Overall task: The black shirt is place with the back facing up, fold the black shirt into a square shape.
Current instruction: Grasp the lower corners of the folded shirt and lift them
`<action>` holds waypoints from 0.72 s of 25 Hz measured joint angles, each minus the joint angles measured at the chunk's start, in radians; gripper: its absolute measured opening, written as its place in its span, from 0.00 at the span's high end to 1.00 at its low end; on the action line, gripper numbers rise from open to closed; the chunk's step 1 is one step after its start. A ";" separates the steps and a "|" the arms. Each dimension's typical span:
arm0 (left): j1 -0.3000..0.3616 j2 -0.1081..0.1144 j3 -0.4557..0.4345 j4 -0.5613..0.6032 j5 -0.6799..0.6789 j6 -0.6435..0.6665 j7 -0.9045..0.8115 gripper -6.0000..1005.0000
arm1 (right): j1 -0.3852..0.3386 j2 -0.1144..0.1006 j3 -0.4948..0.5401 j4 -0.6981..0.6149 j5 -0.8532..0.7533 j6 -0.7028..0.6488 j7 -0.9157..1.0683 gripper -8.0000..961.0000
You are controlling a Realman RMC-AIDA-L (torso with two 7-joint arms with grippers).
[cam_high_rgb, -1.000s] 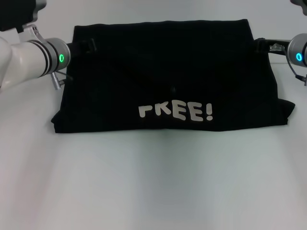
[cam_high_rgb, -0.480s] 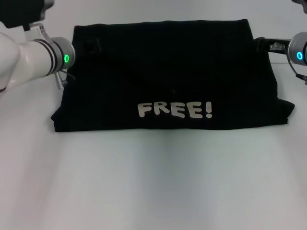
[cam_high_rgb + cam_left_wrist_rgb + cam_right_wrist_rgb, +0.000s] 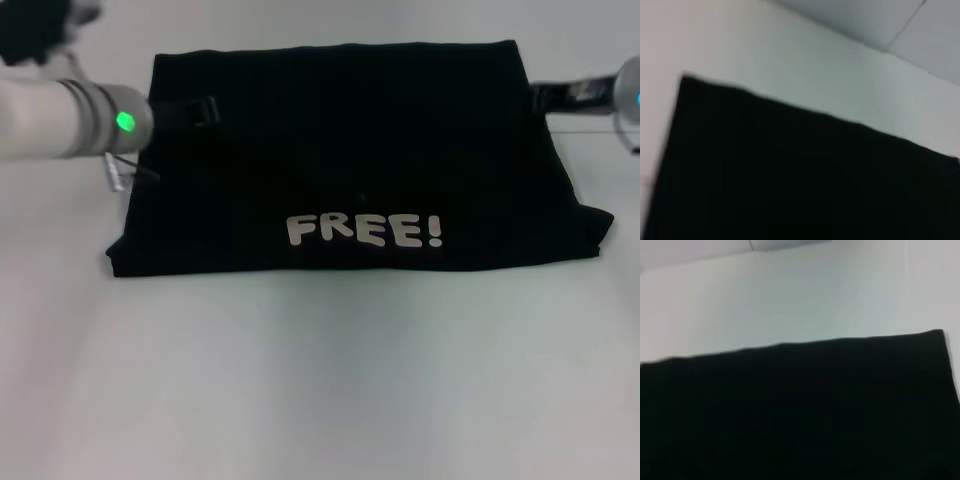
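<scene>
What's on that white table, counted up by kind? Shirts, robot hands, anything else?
Plain black cloth T-shirt with white FREE! lettering, lying folded on the white table: 1
Black robot hands: 2, the left hand over the shirt's left edge and the right hand at its right edge
Total: 3

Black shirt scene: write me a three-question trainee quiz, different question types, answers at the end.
1. True or false: the black shirt shows white lettering on its upper face.
2. Which hand reaches over the shirt's far corner? A) left hand B) right hand
3. Fill in: the lettering lies near the shirt's ____ edge in the head view.

Key: 1 true; 2 A; 3 near (front).
</scene>
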 joint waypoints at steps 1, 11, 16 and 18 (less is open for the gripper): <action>0.015 0.020 -0.013 0.034 -0.007 0.104 -0.046 0.86 | -0.010 -0.004 0.005 -0.047 0.003 -0.053 0.021 0.78; 0.191 0.084 -0.302 0.127 -0.109 0.613 0.077 0.54 | -0.039 -0.053 0.028 -0.216 0.004 -0.381 0.160 0.51; 0.268 0.071 -0.362 0.123 -0.112 0.623 0.225 0.30 | -0.073 -0.044 0.098 -0.231 0.076 -0.404 0.027 0.28; 0.285 0.060 -0.391 0.110 -0.140 0.614 0.315 0.24 | -0.115 -0.027 0.128 -0.226 0.164 -0.404 -0.095 0.21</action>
